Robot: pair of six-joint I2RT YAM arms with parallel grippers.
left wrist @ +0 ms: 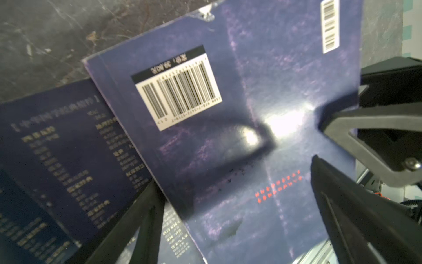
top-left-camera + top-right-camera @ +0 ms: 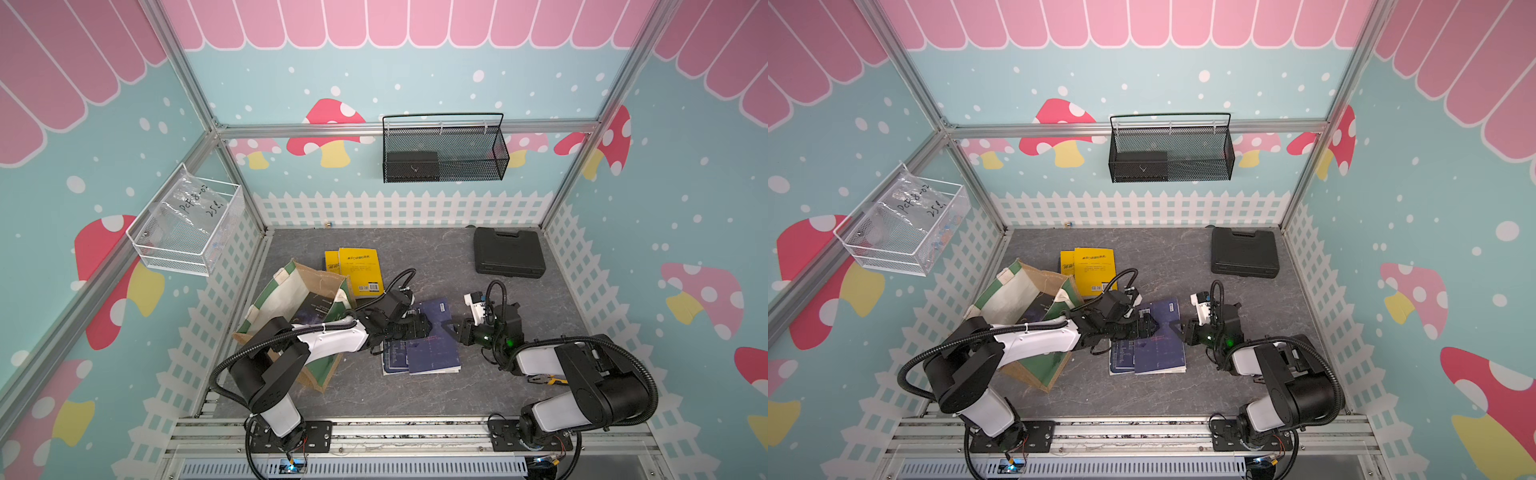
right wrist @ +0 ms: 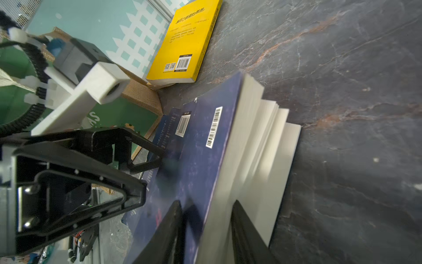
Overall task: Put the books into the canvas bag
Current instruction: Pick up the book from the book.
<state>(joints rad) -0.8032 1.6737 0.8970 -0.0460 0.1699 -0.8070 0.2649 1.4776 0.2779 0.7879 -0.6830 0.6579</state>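
Teal walls (image 2: 415, 83) with mushroom prints and a white picket border enclose a grey marbled floor (image 2: 415, 399). Black mesh basket (image 2: 469, 162): upper centre. White wire basket (image 2: 174, 259): left side.

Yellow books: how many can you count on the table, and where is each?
2. The upper yellow book lies just beyond the canvas bag; the lower yellow book sticks out from under its left edge. Others may be hidden in the bag.

Two yellow books (image 2: 359, 270), at least three navy books (image 2: 432, 353), one canvas bag (image 2: 286, 291), one black case (image 2: 509, 251).
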